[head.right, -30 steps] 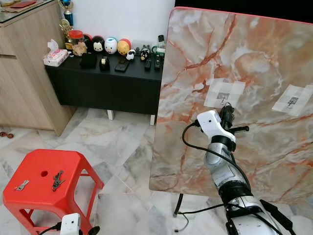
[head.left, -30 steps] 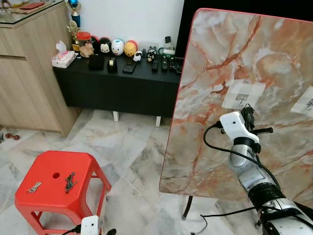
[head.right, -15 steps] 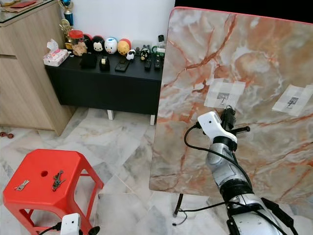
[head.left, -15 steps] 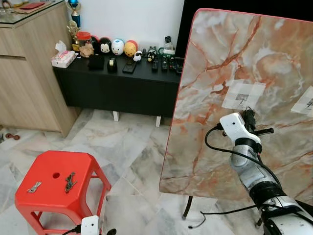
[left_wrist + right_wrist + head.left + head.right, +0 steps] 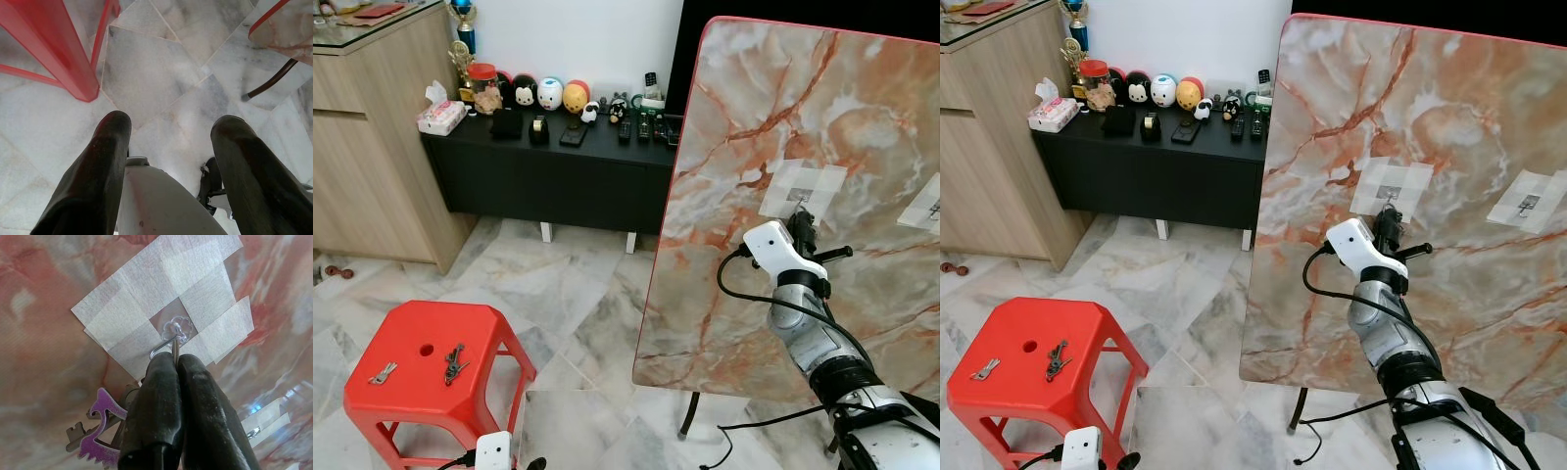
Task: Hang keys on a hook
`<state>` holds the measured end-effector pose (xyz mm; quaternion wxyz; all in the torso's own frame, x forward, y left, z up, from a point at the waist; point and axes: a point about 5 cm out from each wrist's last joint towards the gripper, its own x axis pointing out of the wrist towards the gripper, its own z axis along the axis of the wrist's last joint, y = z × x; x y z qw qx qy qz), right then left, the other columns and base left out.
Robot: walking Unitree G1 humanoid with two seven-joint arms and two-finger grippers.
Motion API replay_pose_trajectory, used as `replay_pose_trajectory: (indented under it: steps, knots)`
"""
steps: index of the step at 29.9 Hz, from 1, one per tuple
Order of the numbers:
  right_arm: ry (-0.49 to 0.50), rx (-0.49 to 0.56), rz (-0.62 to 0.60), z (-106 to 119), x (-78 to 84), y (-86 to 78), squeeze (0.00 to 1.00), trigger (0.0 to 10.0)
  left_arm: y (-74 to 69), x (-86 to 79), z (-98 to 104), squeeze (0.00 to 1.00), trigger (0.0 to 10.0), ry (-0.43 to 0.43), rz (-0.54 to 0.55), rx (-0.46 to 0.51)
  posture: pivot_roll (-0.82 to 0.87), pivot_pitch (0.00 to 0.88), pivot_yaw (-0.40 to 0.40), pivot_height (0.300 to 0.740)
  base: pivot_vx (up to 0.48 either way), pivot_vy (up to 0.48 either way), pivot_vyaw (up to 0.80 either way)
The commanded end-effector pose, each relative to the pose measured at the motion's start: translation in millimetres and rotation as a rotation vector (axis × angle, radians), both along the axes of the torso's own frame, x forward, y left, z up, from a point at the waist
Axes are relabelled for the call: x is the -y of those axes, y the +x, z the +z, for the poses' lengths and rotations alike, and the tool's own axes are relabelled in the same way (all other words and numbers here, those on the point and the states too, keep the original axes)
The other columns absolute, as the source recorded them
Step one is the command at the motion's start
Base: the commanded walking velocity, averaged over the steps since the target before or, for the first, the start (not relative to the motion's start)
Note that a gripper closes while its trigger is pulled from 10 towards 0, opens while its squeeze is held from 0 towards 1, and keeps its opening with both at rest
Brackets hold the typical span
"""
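Since a second ago your right gripper (image 5: 173,363) has edged slightly toward the hook (image 5: 171,335); the stool (image 5: 431,367) and the marble board (image 5: 773,127) sit where they were.

Right fingers are pressed shut, pinching the key ring (image 5: 174,350), with the bunch of keys (image 5: 80,433) and a purple charm (image 5: 100,438) dangling beside them, at about 8 o'clock from the fingertips in the wrist view. The ring's top edge is right at the wire hook, which curls out at about 8 o'clock from its clear flower base; you can't tell from here whether the ring is already over the tip.

The hook is taped on with white tape (image 5: 127,308), so go easy: any hard push or sideways drag could peel it. Bring the ring onto the open tip, let it slide down into the bend, then part the fingers slowly and back straight off the board. Don't let go until the ring sits in the curve.

A second taped hook (image 5: 928,206) is at 3 o'clock from this one, well apart. Two more key bunches (image 5: 453,363) lie on the red stool. Left gripper (image 5: 168,147) hangs idle over the floor, fingers wide apart, holding nothing.
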<state>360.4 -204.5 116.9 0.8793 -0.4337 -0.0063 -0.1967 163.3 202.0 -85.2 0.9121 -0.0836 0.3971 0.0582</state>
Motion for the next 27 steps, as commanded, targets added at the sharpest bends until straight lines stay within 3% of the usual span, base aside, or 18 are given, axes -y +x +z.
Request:
replay_pose_trajectory:
  steps: [1,27]
  knots:
    - [0.001,0.008,-0.007,6.0,4.3,3.1,0.00,10.0,-4.0,3.0,-2.5,0.00,10.0,-0.010,0.005,-0.017,0.07,0.000,-0.124,0.740,0.000,0.000,0.00]
    - [-0.001,-0.013,-0.011,10.0,7.5,7.8,0.00,10.0,-3.5,3.5,-2.5,0.00,10.0,-0.010,0.008,-0.019,0.08,0.000,-0.126,0.740,0.000,0.000,0.00]
